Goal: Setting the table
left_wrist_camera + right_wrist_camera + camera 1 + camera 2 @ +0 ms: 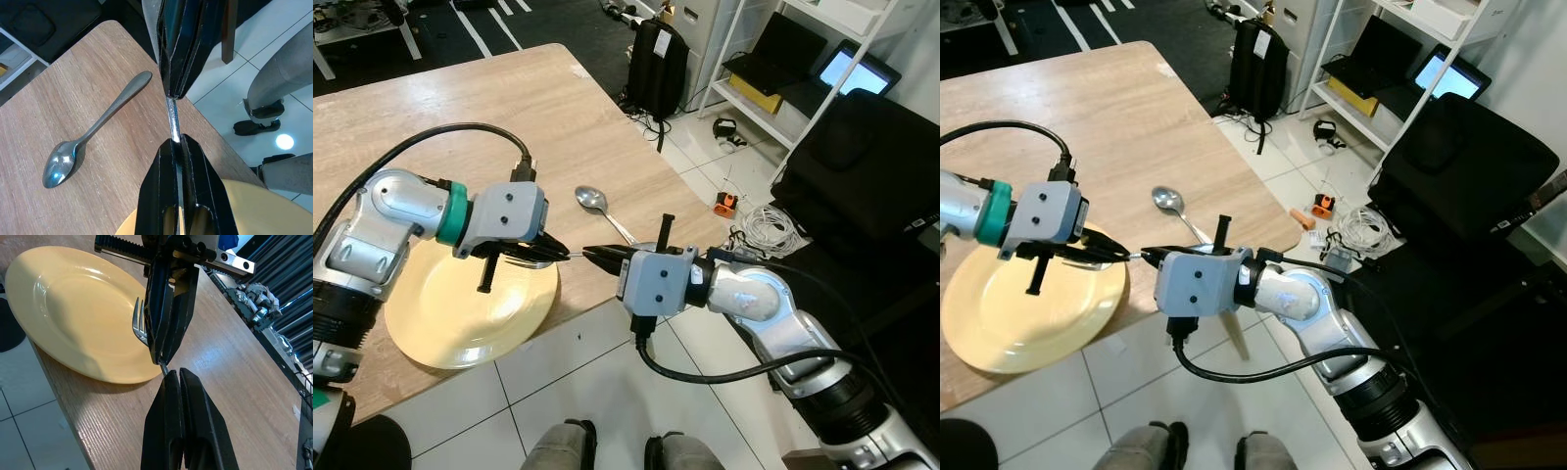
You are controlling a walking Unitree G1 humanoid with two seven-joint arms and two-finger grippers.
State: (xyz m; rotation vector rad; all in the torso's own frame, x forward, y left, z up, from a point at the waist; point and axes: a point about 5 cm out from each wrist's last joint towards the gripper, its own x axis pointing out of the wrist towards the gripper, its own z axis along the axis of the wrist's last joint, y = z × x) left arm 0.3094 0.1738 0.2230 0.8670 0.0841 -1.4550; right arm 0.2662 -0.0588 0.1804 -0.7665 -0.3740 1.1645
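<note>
A silver fork (172, 119) is held between both grippers, above the near table edge beside the yellow plate (460, 318). My left gripper (558, 253) is shut on the fork just behind its tines (139, 323), which hang over the plate's rim. My right gripper (592, 254) is shut on the handle end, its tips almost touching the left gripper's tips. A silver spoon (596, 205) lies on the wooden table (489, 108) beyond the grippers, bowl away from me.
The table's right corner and near edge run just under the grippers, with white tiled floor below. A black backpack (658, 69), a shelf with a laptop (783, 49), a black seat (871, 166) and cables (769, 227) stand to the right.
</note>
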